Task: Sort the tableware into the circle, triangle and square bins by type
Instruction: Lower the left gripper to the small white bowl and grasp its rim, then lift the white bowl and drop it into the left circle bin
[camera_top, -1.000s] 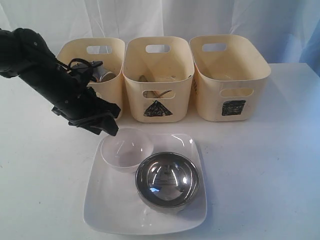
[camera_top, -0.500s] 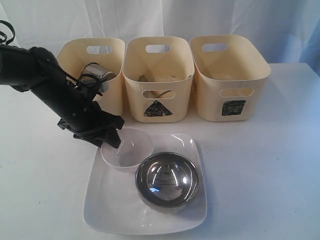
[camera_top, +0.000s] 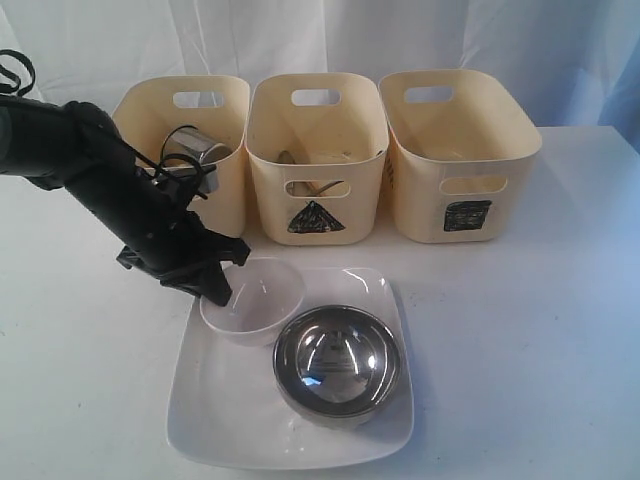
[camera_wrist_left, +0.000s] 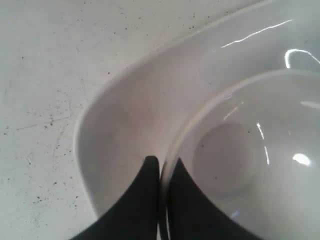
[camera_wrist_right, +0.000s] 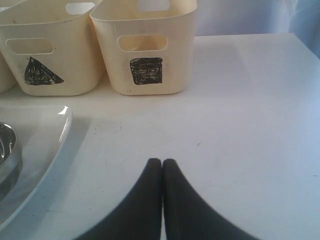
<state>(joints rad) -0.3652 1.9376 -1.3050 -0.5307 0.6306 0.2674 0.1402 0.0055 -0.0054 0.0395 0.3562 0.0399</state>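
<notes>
The left pincer (camera_top: 215, 290) is down at the left-centre of the exterior frame, its black arm slanting in from the upper left. In the left wrist view its two dark fingers are drawn narrow and nip the rim of the small white bowl (camera_wrist_left: 240, 165), one finger inside the wall and one outside.

The small white bowl (camera_top: 262, 295) sits on the upper left part of the large square white plate (camera_top: 230, 420), which lies flat on the table (camera_top: 520, 330) in the lower middle of the frame. The steel bowl (camera_top: 337, 365) stands upright on the same plate, to the lower right of the white one and just beside it; whether the two rims touch I cannot tell.

Three cream bins line the top of the frame. The middle bin (camera_top: 330, 165) carries a black triangle and the right bin (camera_top: 455, 150) a black square. The left bin (camera_top: 230, 130) has its front hidden behind the arm, so its mark is not visible. Something thin and brownish shows through the triangle bin's handle cutout, too small to name.

The right pincer (camera_wrist_right: 162, 161) appears only in its own wrist view, fingers pressed together on nothing, over bare table, with the plate's edge off to one side.
</notes>
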